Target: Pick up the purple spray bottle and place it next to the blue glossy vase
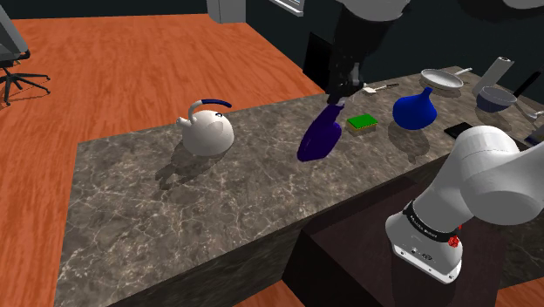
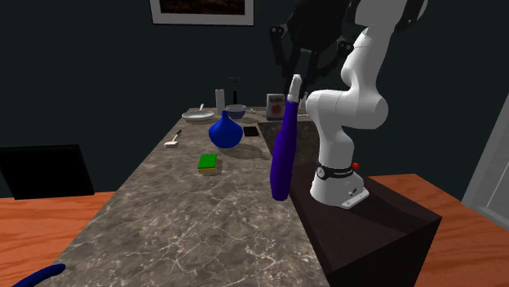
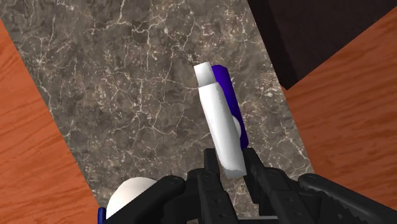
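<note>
jaws are clamped on the white top of the purple spray bottle (image 1: pixel 320 135). it hangs below them with its long axis tilted and its base low over the bench (image 1: pixel 174 209). the blue vase (image 1: pixel 413 110) sits off to the shoulder view's right, just past a green sponge (image 1: pixel 361 123). i'd guess the carry goes that way, clearing the sponge.

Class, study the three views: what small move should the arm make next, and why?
Probably carry the bottle sideways toward the vase, keeping it raised. The gripper is shut on the bottle's white head and the bottle hangs tilted. A green sponge lies between it and the vase, so lowering now would likely land short.
</note>
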### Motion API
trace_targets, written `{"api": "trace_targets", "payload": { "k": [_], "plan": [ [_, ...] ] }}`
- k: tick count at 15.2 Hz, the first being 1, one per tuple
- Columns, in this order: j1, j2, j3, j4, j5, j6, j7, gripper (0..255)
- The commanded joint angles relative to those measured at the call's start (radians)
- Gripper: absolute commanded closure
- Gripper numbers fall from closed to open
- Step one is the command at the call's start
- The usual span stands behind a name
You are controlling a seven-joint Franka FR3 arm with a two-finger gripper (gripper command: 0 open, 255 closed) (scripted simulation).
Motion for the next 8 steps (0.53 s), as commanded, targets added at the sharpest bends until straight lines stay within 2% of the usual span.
{"api": "trace_targets", "payload": {
  "k": [1,8],
  "plan": [
    [-0.002,0.003,-0.002,0.029,-0.001,-0.026,-0.005,255],
    [-0.009,0.026,-0.005,0.141,-0.007,-0.113,-0.019,255]
  ]
}}
